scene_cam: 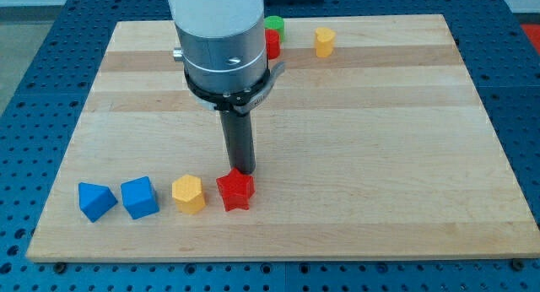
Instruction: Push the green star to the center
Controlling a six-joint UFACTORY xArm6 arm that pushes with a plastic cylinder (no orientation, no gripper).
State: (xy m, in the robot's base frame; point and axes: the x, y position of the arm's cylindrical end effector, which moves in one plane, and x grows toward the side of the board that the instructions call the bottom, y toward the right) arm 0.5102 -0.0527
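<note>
A green block [275,24] sits near the view's top edge of the wooden board [380,140], mostly hidden behind the arm, so I cannot make out its shape. A red block [272,44] touches it just below, also partly hidden. My tip [240,169] is far from them, near the view's bottom, just above the red star [234,191] and touching or nearly touching it.
A yellow heart-shaped block [325,41] stands to the right of the green one. Along the view's bottom left lie a blue triangular block [95,200], a blue cube [139,197] and a yellow hexagonal block [188,194], next to the red star.
</note>
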